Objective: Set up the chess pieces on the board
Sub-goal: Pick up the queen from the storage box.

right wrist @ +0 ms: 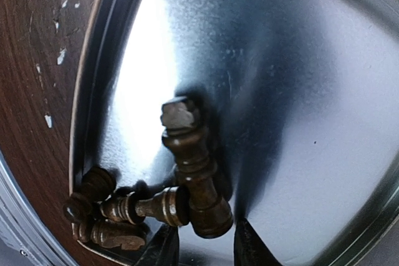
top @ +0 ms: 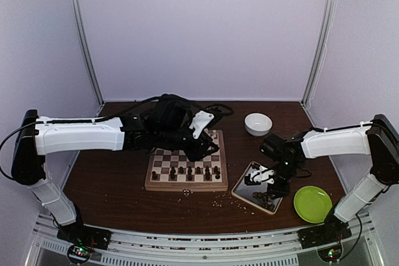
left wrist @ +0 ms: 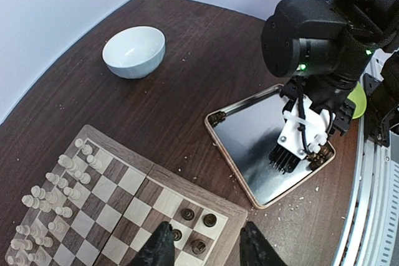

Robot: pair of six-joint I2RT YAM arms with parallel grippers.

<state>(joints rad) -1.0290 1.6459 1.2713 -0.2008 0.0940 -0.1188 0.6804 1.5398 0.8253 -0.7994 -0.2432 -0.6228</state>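
Note:
The board lies mid-table, with dark chess pieces standing along its near rows. In the left wrist view cream pieces crowd one end of the board, and several dark pieces stand at its corner. My left gripper hangs open and empty above that corner. My right gripper is open low over the metal tray. Its fingertips flank the base of a dark piece lying there. More dark pieces lie heaped in the tray's corner.
The tray sits right of the board. A white bowl stands behind it and a green plate at the front right. Pale crumbs dot the table in front of the board.

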